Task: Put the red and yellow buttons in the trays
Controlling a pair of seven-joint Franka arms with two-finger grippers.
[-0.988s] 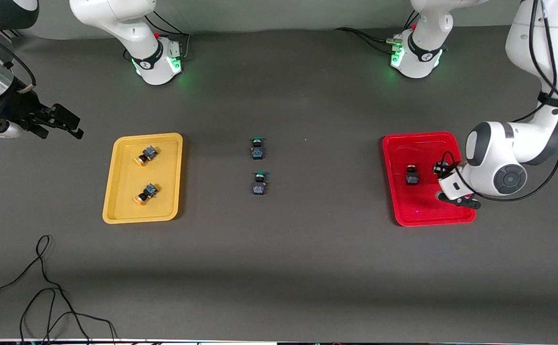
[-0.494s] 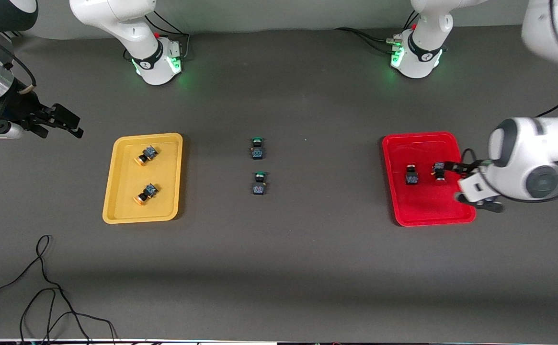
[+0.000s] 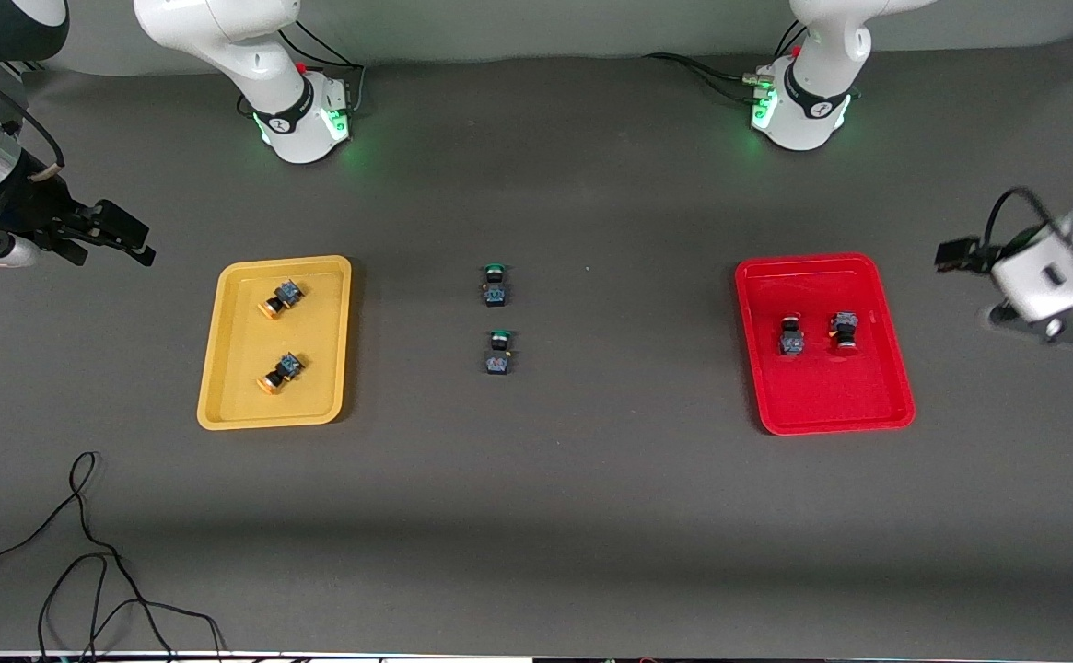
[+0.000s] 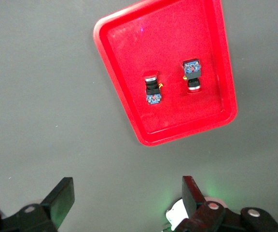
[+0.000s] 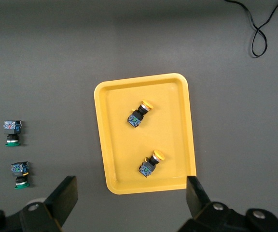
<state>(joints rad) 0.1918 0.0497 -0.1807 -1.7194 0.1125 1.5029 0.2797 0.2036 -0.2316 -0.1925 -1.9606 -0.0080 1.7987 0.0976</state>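
**A:** Front cam first. Both red buttons sit side by side in the red tray [image 3: 822, 405]: one red button [image 3: 791, 335] toward the middle of the table, the other red button [image 3: 845, 331] toward the left arm's end. The two yellow buttons are in the yellow tray [image 3: 223, 405]: one yellow button [image 3: 281, 297] farther from the camera, the other yellow button [image 3: 280, 371] nearer. The left gripper [image 3: 955, 255] hangs over bare table past the red tray at the left arm's end. The right gripper [image 3: 117, 232] hangs off the yellow tray's outer end and looks like it's waiting.

**B:** So the job looks finished. What could still go wrong?

**A:** Mostly someone grabbing the two green buttons [image 3: 495, 318] in the middle of the table by mistake, since they have the same dark bodies. Nothing stands between the arms and the trays. The loose cable [image 3: 85, 552] lies near the camera edge, well out of the way.

**B:** Left wrist cam?

**A:** The left gripper [image 4: 124, 198] is spread wide with nothing between the fingers. The red tray [image 4: 129, 108] holds both buttons, apart from each other and off the rim. One of them seems tipped cap-down, but it's hard to be sure, and a nudge might roll it.

**B:** Right wrist?

**A:** The right gripper [image 5: 132, 193] is also wide apart and empty, above the yellow tray [image 5: 103, 145] with both yellow buttons lying on their sides. The green buttons [image 5: 16, 153] are beside it, untouched.
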